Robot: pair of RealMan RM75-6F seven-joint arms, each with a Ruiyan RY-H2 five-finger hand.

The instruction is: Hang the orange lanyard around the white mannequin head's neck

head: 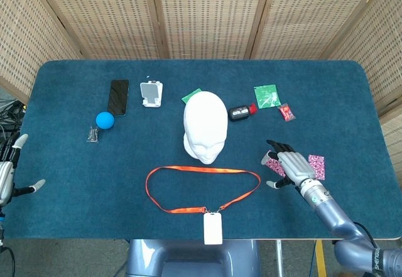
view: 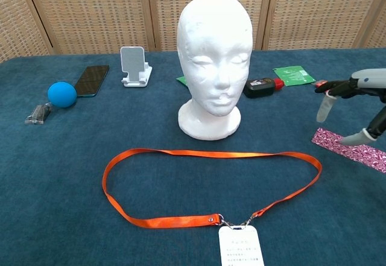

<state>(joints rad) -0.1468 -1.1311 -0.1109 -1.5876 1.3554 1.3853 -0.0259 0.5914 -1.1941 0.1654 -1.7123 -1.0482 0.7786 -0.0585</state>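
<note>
Right hand (head: 290, 166) has its fingers (view: 324, 107) spread apart, holding nothing, hovering over one of the two pink patterned strips (view: 353, 149). Left hand (head: 7, 175) sits at the table edge, fingers apart too, and only the head view catches it. One orange fabric lanyard (head: 201, 188) with a white badge (head: 213, 228) lies flat in a loop in front of the single white foam mannequin head (head: 205, 127). The chest view shows the head's face.
</note>
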